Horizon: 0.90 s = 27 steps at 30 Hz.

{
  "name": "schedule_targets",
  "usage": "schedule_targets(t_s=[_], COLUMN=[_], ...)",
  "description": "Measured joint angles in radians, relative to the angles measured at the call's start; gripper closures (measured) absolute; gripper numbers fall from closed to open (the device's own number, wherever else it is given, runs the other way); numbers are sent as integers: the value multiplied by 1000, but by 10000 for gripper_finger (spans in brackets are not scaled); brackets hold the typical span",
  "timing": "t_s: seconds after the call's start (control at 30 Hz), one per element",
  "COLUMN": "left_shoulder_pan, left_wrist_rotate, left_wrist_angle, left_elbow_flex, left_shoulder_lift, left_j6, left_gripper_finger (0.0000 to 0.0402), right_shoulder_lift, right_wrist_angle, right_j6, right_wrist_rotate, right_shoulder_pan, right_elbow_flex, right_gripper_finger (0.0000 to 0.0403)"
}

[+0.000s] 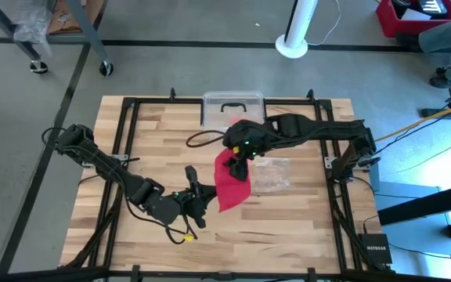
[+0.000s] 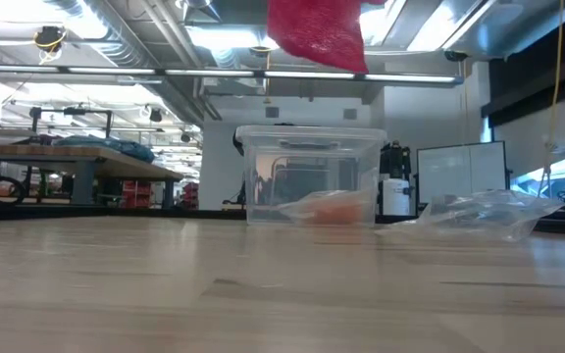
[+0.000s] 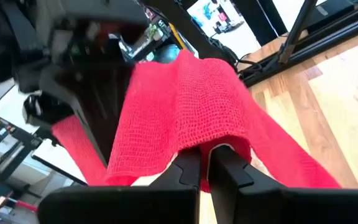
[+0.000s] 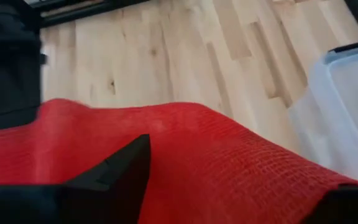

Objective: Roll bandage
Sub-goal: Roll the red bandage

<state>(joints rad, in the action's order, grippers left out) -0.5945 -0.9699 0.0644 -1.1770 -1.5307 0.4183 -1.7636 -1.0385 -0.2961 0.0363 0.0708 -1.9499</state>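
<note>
High view: bandage (image 1: 233, 182) aloft, my left gripper (image 1: 200, 205) pinching its seven o'clock end.
My right gripper (image 1: 239, 160) stands released at twelve; cloth may slide off and sag.

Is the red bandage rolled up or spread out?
Spread out, not rolled. The bandage hangs loose above the table, draped between both grippers.

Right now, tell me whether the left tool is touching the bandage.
Touching. The left wrist view shows the left tool shut on the red bandage, cloth draped over its fingers.
</note>
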Motion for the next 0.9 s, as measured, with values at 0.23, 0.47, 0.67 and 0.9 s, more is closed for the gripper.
schedule_targets(t_s=[0.23, 0.47, 0.67, 0.9], left_shoulder_pan=[1, 2, 2, 2], left_wrist_rotate=[-2, -6, -6, -5], left_wrist_angle=[-1, -2, 0, 0], left_elbow_flex=[0, 0, 0, 0], left_shoulder_lift=[0, 0, 0, 0], left_j6=[-16, -19, -19, -22], left_gripper_finger=[398, 398, 398, 398], right_shoulder_lift=[39, 62, 95, 168], right_wrist_angle=[-14, 55, 120, 6], right_j6=[-50, -74, -117, -150], right_wrist_rotate=[-3, 87, 26, -45], right_shoulder_pan=[0, 0, 0, 29], right_elbow_flex=[0, 1, -8, -21], right_gripper_finger=[152, 152, 152, 152])
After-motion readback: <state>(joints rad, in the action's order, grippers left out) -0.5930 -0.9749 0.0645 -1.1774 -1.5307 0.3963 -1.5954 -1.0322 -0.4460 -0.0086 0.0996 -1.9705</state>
